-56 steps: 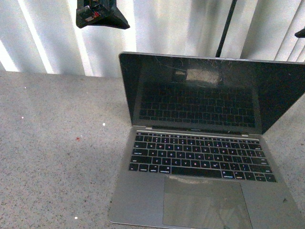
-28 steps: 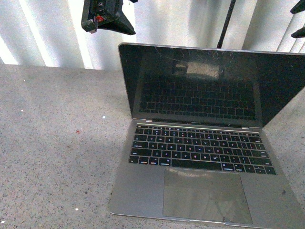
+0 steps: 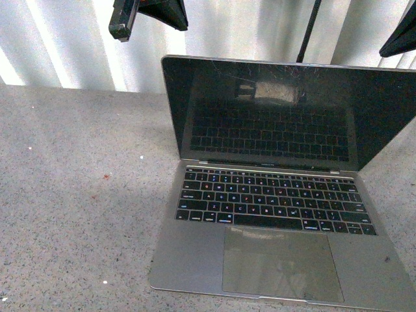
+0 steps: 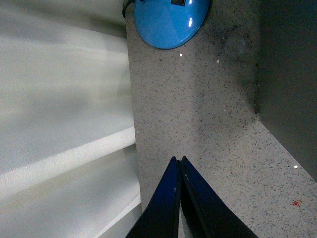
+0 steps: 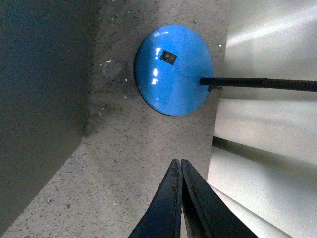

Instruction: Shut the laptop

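The laptop (image 3: 276, 208) lies open on the speckled table, right of centre in the front view. Its dark glossy screen (image 3: 279, 114) stands upright, facing me, above black keys (image 3: 273, 205) and a large trackpad (image 3: 279, 263). My left gripper (image 3: 123, 26) hangs high behind the lid's left corner, shut and holding nothing. The right gripper (image 3: 398, 36) shows only at the top right edge, above the lid's right end. In the left wrist view the shut left gripper (image 4: 178, 159) points over the table behind the grey lid back (image 4: 292, 74). The shut right gripper (image 5: 178, 161) is likewise behind the lid back (image 5: 39, 99).
A blue lamp base (image 5: 173, 69) with a black pole (image 5: 262, 83) sits on the table behind the laptop, between the two grippers, also the lamp base (image 4: 168, 20). The pole (image 3: 309, 29) rises behind the screen. White vertical blinds (image 3: 58, 45) back the table edge.
The left gripper has risen and shifted slightly right at the top of the front view. The right gripper shows more at the top right. The laptop's lid angle looks unchanged.
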Available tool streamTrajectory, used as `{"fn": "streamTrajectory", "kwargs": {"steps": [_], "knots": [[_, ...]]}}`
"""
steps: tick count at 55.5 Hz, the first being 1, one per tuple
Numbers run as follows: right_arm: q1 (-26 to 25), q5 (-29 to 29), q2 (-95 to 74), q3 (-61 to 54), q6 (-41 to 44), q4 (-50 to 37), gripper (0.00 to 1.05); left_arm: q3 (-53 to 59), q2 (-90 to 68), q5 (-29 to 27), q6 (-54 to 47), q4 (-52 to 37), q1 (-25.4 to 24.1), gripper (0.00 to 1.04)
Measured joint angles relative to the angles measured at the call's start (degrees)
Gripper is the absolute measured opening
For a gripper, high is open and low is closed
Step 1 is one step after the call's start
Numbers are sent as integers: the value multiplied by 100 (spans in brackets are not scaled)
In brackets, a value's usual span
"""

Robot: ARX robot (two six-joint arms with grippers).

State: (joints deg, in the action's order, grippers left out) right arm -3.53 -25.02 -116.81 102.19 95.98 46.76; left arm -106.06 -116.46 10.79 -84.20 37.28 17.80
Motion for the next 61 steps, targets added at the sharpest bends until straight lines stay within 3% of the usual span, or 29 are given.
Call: {"fn": "streamTrajectory", "kwargs": {"steps": [22,61], "knots": [[431,197,-101,352,-319,529,3,-122,-105,-9,22,109,214,4],[570,74,-192,269,-575,1005,3,-13,-177,136,33,219,345,4]]}}
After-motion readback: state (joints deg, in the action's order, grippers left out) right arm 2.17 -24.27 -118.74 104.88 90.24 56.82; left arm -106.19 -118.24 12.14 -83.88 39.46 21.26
